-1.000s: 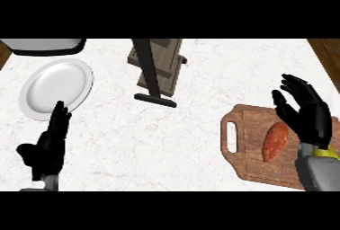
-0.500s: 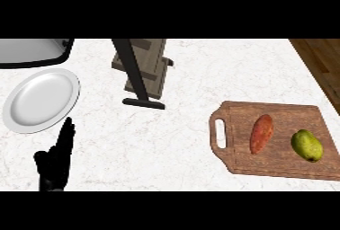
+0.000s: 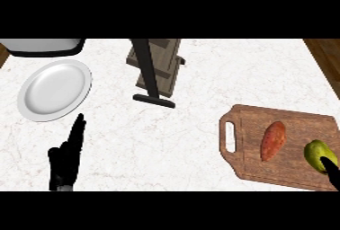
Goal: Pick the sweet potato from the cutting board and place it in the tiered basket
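Observation:
An orange-brown sweet potato (image 3: 273,141) lies crosswise on the wooden cutting board (image 3: 252,121) at the right. The tiered basket (image 3: 156,67), with a dark post and foot, stands at the top middle. My left hand (image 3: 66,155) rests at the lower left with straight fingers pointing up, holding nothing. Of my right hand (image 3: 329,170) only a dark tip shows at the lower right edge, just below the green fruit, apart from the sweet potato.
A green mango-like fruit (image 3: 317,152) sits on the board's right side. A white plate (image 3: 53,89) lies at the left, and a grey-white pot (image 3: 41,46) stands at the top left corner. Wooden floor shows beyond the counter's right edge.
The right hand left its place over the board and went out of view, then a tip came back at the lower right. The green fruit is now uncovered. The left hand moved a little right and back.

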Motion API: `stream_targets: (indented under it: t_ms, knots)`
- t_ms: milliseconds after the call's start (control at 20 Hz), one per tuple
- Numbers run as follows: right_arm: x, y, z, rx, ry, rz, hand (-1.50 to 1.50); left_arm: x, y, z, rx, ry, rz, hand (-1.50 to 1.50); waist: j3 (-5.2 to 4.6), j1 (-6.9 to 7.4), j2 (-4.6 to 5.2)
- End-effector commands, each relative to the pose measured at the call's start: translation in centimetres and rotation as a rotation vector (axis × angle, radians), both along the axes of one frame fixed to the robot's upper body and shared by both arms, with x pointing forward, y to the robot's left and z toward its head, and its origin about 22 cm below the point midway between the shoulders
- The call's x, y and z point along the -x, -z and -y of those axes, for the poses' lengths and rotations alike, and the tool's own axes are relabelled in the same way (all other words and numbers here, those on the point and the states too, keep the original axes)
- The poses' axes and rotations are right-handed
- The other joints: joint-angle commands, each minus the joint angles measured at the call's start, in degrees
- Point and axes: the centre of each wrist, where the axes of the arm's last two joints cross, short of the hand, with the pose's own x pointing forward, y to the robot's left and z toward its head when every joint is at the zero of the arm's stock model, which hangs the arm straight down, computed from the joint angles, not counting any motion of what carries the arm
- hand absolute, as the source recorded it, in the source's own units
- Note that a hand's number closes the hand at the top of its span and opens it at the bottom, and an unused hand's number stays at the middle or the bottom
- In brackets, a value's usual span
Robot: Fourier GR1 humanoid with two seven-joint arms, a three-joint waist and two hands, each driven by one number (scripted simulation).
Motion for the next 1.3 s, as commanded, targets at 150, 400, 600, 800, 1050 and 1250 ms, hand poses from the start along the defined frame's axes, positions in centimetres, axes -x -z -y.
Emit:
stream_targets:
  t_ms: [150, 400, 600, 800, 1050, 1250]
  knots:
    - [3.2, -1.0, -0.7, -0.038, -0.147, -0.415, -1.5, 0.3, 0.8, 0.7, 0.003, 0.036, -0.042, 0.0, -0.59, 2.97, 1.41]
    - [3.6, -3.6, -0.4, -0.016, -0.083, -0.639, -1.5, 0.4, 0.8, 2.0, 0.014, 0.066, -0.046, 0.0, -0.45, 4.28, 1.43]
    - [1.6, -6.7, -2.4, -0.022, -0.031, -0.676, -1.5, 0.3, 1.2, 2.0, 0.003, 0.073, -0.051, 0.0, -0.27, 4.76, 1.21]
    - [-1.2, -8.0, -3.3, -0.009, -0.003, -0.773, -1.5, -1.7, 0.1, 2.5, 0.007, 0.089, -0.049, 0.0, -0.09, 4.83, 1.28]
    - [-3.5, -6.8, -5.5, -0.011, -0.018, -0.907, -1.5, -0.4, 0.5, 1.5, -0.002, 0.083, -0.048, 0.0, 0.01, 4.86, 0.81]
    - [-5.2, -5.4, -6.0, -0.044, -0.053, -1.025, -1.5, -0.7, 0.2, 2.6, 0.014, 0.092, -0.054, 0.0, 0.02, 4.96, 0.9]
